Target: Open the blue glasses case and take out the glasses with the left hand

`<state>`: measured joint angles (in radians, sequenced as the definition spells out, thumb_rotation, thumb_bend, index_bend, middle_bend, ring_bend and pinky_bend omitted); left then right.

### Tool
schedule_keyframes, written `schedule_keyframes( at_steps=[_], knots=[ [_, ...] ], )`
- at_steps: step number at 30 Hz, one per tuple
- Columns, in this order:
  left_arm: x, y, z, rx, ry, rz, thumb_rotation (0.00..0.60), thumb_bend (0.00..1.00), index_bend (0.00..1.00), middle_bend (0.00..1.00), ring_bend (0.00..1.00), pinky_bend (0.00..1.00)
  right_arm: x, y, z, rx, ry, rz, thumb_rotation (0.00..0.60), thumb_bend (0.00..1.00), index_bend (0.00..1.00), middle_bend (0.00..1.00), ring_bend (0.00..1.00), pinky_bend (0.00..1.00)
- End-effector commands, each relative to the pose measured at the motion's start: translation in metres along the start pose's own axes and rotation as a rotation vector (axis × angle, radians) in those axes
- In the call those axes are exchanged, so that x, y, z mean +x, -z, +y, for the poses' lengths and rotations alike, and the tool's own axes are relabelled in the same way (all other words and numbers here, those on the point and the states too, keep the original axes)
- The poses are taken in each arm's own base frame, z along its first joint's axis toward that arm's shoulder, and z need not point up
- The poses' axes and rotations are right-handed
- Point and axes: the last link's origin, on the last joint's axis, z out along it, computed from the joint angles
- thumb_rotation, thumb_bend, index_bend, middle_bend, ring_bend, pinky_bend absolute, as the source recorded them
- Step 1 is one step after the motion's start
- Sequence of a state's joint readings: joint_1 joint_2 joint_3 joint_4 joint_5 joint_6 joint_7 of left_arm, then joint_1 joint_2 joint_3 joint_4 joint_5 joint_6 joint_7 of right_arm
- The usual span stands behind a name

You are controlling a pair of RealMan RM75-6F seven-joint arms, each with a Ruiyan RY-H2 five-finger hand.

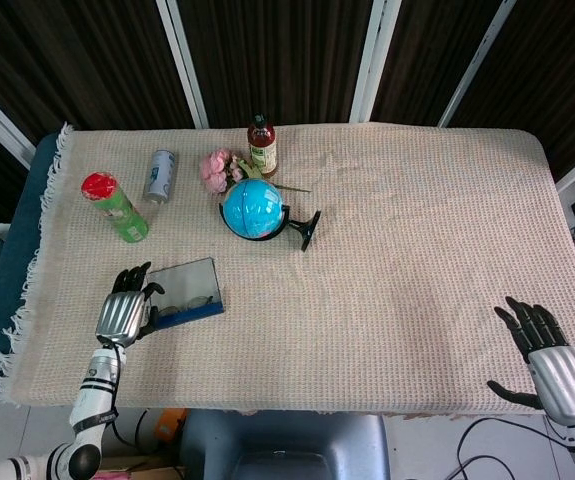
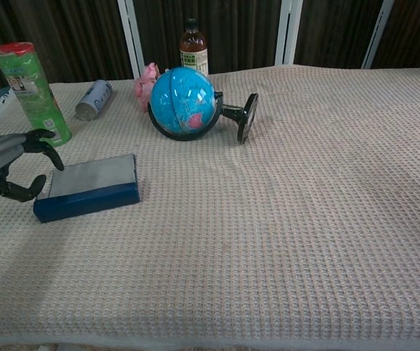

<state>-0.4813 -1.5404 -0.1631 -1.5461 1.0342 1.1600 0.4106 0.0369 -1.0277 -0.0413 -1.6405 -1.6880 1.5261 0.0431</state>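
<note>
The blue glasses case (image 1: pixel 199 309) lies at the front left of the table with its lid up, showing a grey inner lid (image 1: pixel 184 278). Dark-framed glasses (image 1: pixel 193 301) lie inside it. In the chest view the case (image 2: pixel 87 199) shows its blue front wall under the grey panel, and the glasses are hidden. My left hand (image 1: pixel 123 313) hovers just left of the case, fingers curled but apart, holding nothing; in the chest view the left hand (image 2: pixel 6 167) is a short gap from the case's left end. My right hand (image 1: pixel 552 363) rests open at the front right corner, far from the case.
A green canister with a red cap (image 1: pixel 115 207) stands behind my left hand. A silver can (image 1: pixel 159 175), pink flowers (image 1: pixel 218 168), a brown bottle (image 1: pixel 261 146) and a tipped blue globe (image 1: pixel 255 209) sit behind the case. The table's fringed left edge (image 1: pixel 29 280) is close.
</note>
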Motion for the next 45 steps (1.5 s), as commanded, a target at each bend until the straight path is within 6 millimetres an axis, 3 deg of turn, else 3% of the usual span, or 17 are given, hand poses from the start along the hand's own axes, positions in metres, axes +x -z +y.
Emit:
schedule_keyframes(
  at_steps=[1,9,18,22,33,45],
  knots=[
    [-0.003,0.007,-0.005,-0.001,-0.02,-0.019,0.6,0.58,0.36,0.0,0.0,0.0,0.0,0.0,0.0,0.002,-0.001,0.001,0.6,0.18,0.0,0.0,0.0,0.0],
    [-0.012,0.027,-0.021,-0.014,-0.032,-0.043,0.6,0.61,0.36,0.0,0.0,0.0,0.001,0.0,0.0,-0.001,-0.005,0.006,0.6,0.18,0.0,0.0,0.0,0.0],
    [-0.024,0.034,-0.025,-0.038,-0.039,-0.078,0.6,0.61,0.36,0.0,0.0,0.0,0.002,0.0,0.0,0.001,-0.009,0.011,0.6,0.18,0.0,0.0,0.0,0.0],
    [-0.028,0.046,-0.024,-0.065,-0.039,-0.086,0.6,0.61,0.37,0.0,0.0,0.0,0.002,0.001,0.0,0.001,-0.012,0.011,0.6,0.18,0.0,0.0,0.0,0.0],
    [-0.04,0.089,-0.003,-0.218,-0.009,-0.211,0.6,0.65,0.39,0.0,0.0,0.0,0.004,0.003,-0.001,0.012,-0.019,0.016,0.6,0.18,0.0,0.0,0.0,0.0],
    [-0.054,0.099,0.036,-0.349,-0.02,-0.217,0.6,0.66,0.29,0.0,0.0,0.0,0.008,0.005,0.002,0.012,-0.039,0.028,0.6,0.18,0.0,0.0,0.0,0.0]
  ],
)
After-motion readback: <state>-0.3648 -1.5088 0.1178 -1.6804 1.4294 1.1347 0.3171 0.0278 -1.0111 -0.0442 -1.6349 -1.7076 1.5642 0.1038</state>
